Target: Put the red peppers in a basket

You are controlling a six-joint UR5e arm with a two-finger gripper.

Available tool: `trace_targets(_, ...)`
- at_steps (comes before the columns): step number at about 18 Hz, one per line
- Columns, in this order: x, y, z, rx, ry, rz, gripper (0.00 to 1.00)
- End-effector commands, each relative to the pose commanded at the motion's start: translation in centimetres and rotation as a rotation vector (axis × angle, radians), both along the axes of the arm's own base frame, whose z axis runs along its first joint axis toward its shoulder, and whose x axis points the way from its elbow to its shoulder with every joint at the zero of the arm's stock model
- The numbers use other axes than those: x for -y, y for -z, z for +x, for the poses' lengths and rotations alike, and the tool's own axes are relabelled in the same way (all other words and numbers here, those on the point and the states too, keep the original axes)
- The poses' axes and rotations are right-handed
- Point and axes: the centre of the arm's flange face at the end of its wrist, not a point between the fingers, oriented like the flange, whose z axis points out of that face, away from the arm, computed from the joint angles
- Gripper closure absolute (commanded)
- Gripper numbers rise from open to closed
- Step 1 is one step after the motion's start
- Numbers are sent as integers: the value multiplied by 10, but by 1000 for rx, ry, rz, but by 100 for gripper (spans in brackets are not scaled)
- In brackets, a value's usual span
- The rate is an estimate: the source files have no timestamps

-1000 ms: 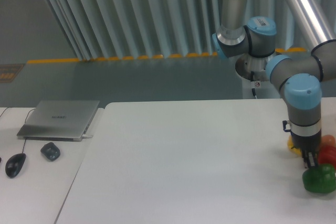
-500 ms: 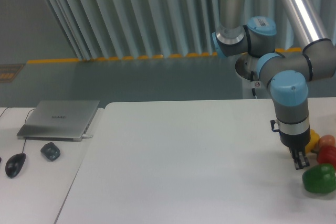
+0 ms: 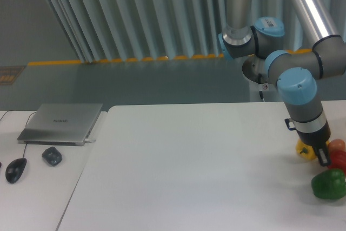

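A glossy red pepper (image 3: 339, 160) lies at the table's far right edge, partly cut off by the frame. My gripper (image 3: 323, 158) hangs low just left of it, between it and a yellow pepper (image 3: 304, 150). The fingers look dark and narrow from this angle, and their gap does not show. Nothing is visibly held. No basket is in view.
A green pepper (image 3: 328, 183) sits in front of the red one, and a small orange-pink fruit (image 3: 337, 145) lies behind it. On the side table at left are a laptop (image 3: 60, 123), a mouse (image 3: 15, 169) and a small dark object (image 3: 52, 156).
The gripper had swung left away from the peppers and has now moved back right, rising between the yellow and red peppers. The peppers have not moved.
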Motion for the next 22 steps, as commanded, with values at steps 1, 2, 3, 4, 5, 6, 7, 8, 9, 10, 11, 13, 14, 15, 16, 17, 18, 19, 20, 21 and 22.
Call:
trace_targets(1, 1, 0, -1, 2, 14, -6, 96)
trace_targets(2, 4, 0, -4, 9, 37, -14, 79)
trace_targets(3, 5, 0, -6, 16, 70, -24, 55)
trace_targets(4, 8, 1, -9, 23, 92, -32, 37)
trace_targets(5, 10, 2, -11, 33, 123, -42, 28)
trace_targets(6, 14, 4, -13, 42, 137, -48, 25)
trace_targets(7, 19, 6, -16, 50, 142, -56, 20)
trace_targets(8, 21, 9, -16, 55, 151, -61, 15)
trace_targets(9, 24, 10, -18, 58, 156, -65, 12)
trace_targets(10, 29, 11, -24, 63, 150, -64, 10)
trace_targets(11, 34, 9, -25, 65, 151, -65, 7)
trace_targets(13, 43, 13, -31, 82, 174, -78, 6)
trace_targets(14, 46, 15, -32, 87, 186, -86, 5)
trace_targets(15, 48, 17, -33, 91, 189, -89, 5)
trace_targets(16, 48, 18, -32, 94, 189, -90, 5)
trace_targets(17, 48, 19, -32, 94, 189, -92, 5)
trace_targets(18, 48, 19, -32, 94, 189, -92, 5)
trace_targets(19, 48, 19, -32, 96, 191, -93, 5)
trace_targets(20, 48, 21, -32, 99, 191, -95, 5)
trace_targets(21, 48, 22, -31, 100, 192, -96, 5)
trace_targets(22, 49, 25, -31, 104, 192, -101, 5)
